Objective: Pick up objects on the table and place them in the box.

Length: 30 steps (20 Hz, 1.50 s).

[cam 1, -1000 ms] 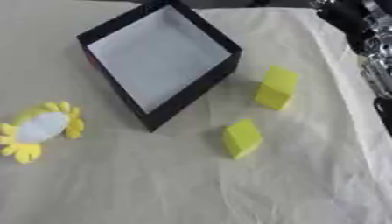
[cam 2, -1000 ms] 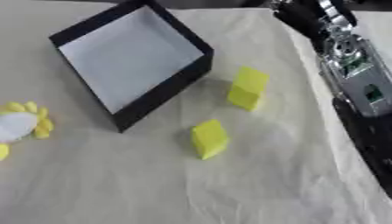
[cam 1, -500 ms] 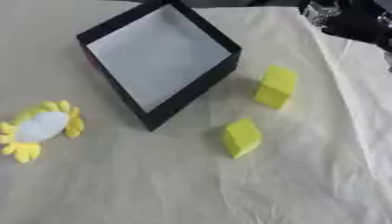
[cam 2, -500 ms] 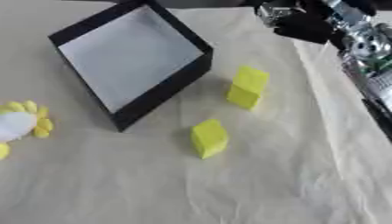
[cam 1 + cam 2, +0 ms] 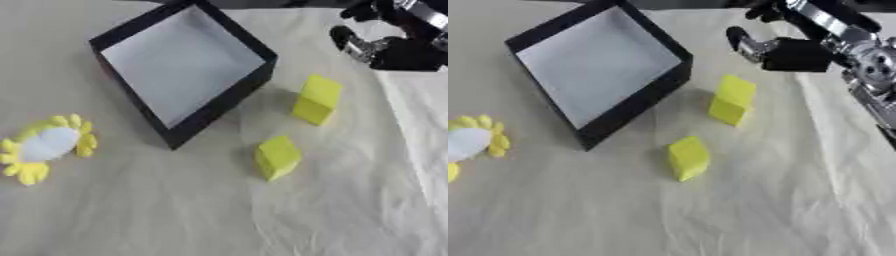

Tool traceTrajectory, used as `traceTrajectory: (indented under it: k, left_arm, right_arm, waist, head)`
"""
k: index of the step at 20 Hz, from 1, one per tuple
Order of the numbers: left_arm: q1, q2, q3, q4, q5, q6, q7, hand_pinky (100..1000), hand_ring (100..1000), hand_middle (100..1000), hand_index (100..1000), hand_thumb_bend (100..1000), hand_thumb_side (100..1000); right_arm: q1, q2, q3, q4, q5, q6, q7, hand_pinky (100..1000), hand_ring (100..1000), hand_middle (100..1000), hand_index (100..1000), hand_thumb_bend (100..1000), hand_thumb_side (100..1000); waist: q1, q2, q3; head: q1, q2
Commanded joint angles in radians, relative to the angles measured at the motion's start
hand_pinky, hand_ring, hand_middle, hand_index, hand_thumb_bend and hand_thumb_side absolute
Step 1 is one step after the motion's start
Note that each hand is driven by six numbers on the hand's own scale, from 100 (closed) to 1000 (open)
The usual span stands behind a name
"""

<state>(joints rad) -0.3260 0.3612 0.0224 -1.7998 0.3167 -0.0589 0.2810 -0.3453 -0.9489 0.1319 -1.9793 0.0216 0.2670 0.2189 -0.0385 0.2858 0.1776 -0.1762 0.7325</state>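
Right hand: the right hand (image 5: pixel 785 50) comes in from the upper right of the frame, black with silver parts, above the cloth and holding nothing; its fingers blur together, so whether they are curled or straight cannot be told.
Left hand: it shows in neither view.
Box: the black box (image 5: pixel 255 83) with a pale floor sits in the upper left, turned so one corner points toward the bottom of the frame; nothing lies in it.
Upper block: a yellow block (image 5: pixel 732 99) stands just right of the box's right corner, apart from it, below and left of the hand.
Lower block: a second yellow block (image 5: pixel 688 158) lies near the centre, well to the right of the box's lower corner and apart from the upper one.
Flower toy: a toy with yellow petals and a white middle (image 5: pixel 47 146) lies at the left edge, well apart from the blocks.
Open room: bare cream cloth (image 5: pixel 175 215) fills the lower half and the right side.
Writing: none can be read.
Views: the right eye view shows more of the arm at the right edge and cuts off part of the flower toy; the left eye view shows the toy whole.
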Motion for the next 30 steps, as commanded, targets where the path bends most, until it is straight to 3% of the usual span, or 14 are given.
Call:
traceTrajectory:
  k: [1,9,14,30]
  left_arm:
    - [-0.012,0.032,-0.002,-0.01,-0.006,0.001,-0.005,954,977,929,867,168,837]
    - [-0.014,0.031,-0.009,-0.005,-0.007,0.003,-0.013,955,978,930,867,168,839]
    - [-0.016,0.03,-0.014,-0.003,-0.007,0.005,-0.018,955,979,930,866,167,840]
    - [-0.022,0.026,-0.024,0.002,-0.006,0.008,-0.03,956,980,928,862,168,841]
  right_arm:
    - [0.002,-0.076,0.013,-0.021,0.008,0.016,0.027,900,875,894,921,283,551]
    - [0.002,-0.105,0.052,-0.021,0.049,0.081,0.071,904,883,888,923,392,474]
    - [-0.011,-0.109,0.073,-0.021,0.079,0.121,0.09,907,877,873,918,509,383]
    - [-0.107,-0.121,0.15,0.017,0.202,0.189,0.232,904,878,868,913,550,408]
  waist:
    - [-0.014,-0.025,0.0]
    - [-0.014,-0.023,0.004]
    - [-0.014,-0.022,0.006]
    - [-0.016,-0.019,0.014]
  head:
    - [-0.001,-0.007]
    - [-0.006,-0.006]
    - [-0.008,-0.005]
    - [-0.017,0.002]
